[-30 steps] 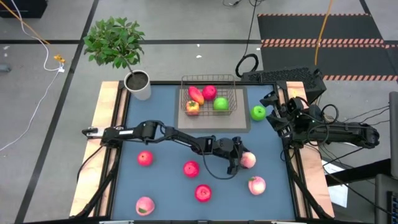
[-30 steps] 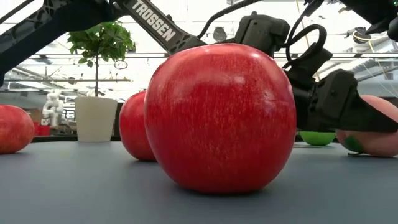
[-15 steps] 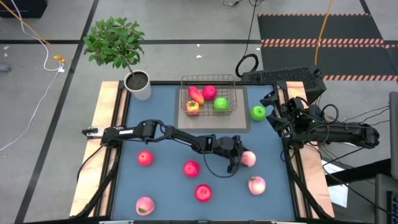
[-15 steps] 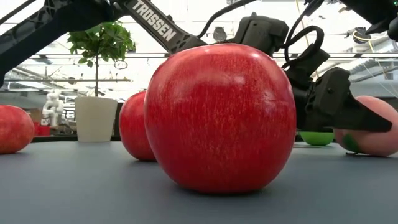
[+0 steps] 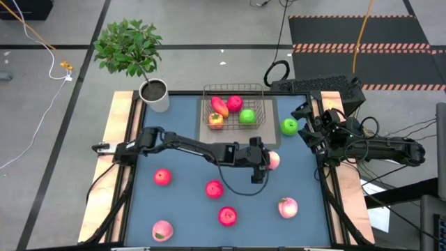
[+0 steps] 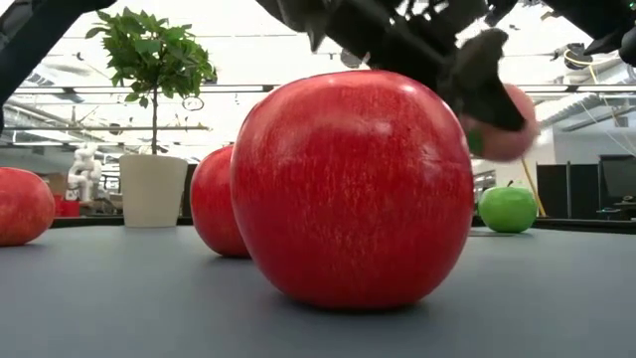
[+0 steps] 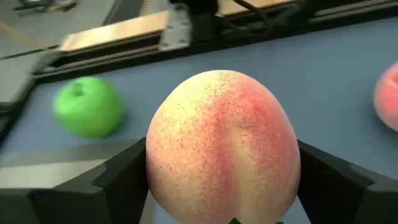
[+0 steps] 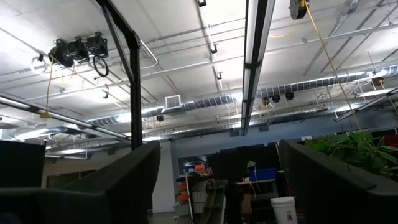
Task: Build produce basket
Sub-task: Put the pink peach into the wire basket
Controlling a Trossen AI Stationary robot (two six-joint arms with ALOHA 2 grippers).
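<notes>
My left gripper (image 5: 268, 161) is shut on a pink peach (image 5: 274, 160) above the table's middle right, short of the wire basket (image 5: 263, 104). The basket stands at the far middle with several fruits in it, among them a red apple (image 5: 235, 103) and a green apple (image 5: 247, 116). The peach fills the left wrist view (image 7: 224, 146) and shows raised in the low view (image 6: 509, 121). My right gripper (image 8: 217, 205) is open and empty at the table's right edge (image 5: 306, 124), pointing upward. My left gripper pinches the peach between its two fingers, one on each of its opposite sides (image 7: 152, 174). The fingers (image 7: 127, 183) come at it on a downward slant from the table's left. The peach is lifted clear of the table.
A green apple (image 5: 290, 126) lies on the table right of the basket. Red apples (image 5: 162, 177) (image 5: 214, 188) (image 5: 227, 216) and peaches (image 5: 287, 207) (image 5: 162, 229) lie on the near half. A potted plant (image 5: 155, 94) stands at the far left corner.
My left gripper has risen and gone toward the far edge and the basket with the peach. The peach stood on the table before and now hangs clear of it.
</notes>
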